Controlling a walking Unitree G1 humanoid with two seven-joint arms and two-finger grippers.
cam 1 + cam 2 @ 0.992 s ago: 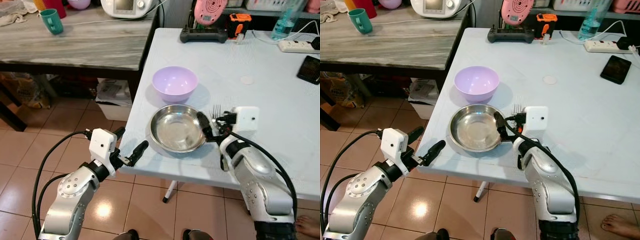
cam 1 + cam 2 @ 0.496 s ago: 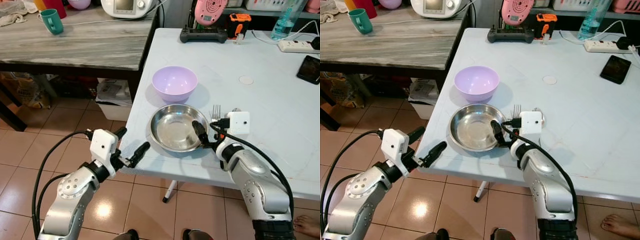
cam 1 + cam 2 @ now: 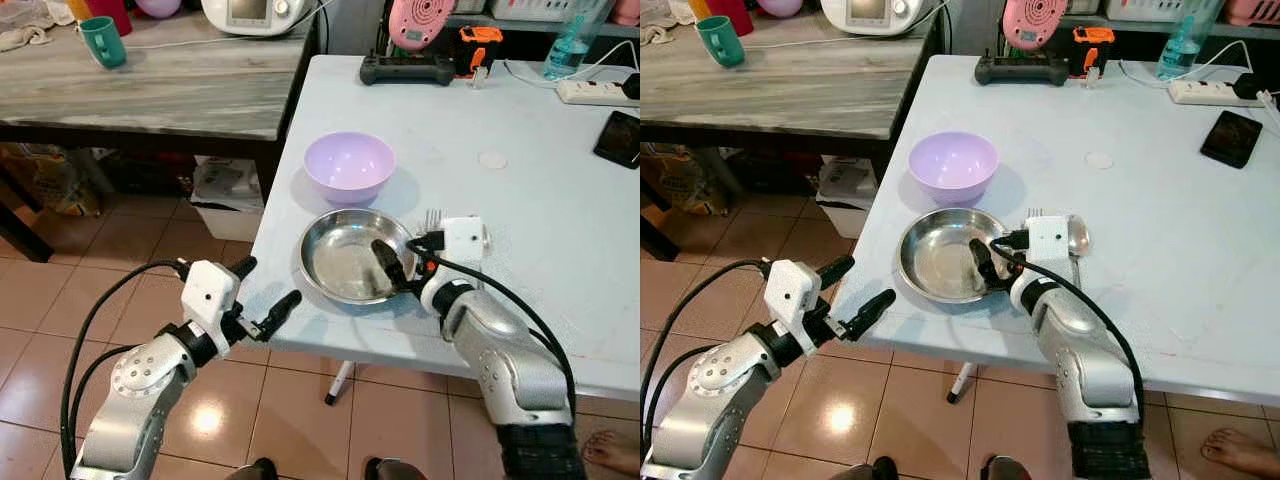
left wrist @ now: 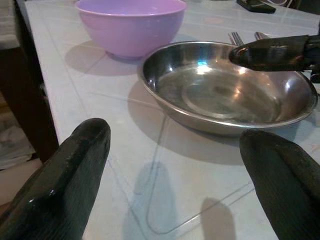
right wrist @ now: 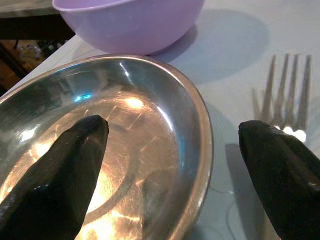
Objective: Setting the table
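Observation:
A shallow steel dish sits near the white table's front left edge, and a lilac bowl stands just behind it. A fork and a spoon lie side by side right of the dish. My right gripper is open and straddles the dish's right rim: one finger hangs over the dish's inside, the other over the table by the fork. My left gripper is open, its fingers over the table's front left edge and pointing at the dish.
A grey wooden table stands to the left with a teal mug and a white appliance. At the white table's back are a black controller, a power strip and a phone. A person's foot is on the tiled floor.
My right gripper has come down and left over the dish's right rim, so one finger reaches further over the dish and the spoon is uncovered. The left arm has hardly moved.

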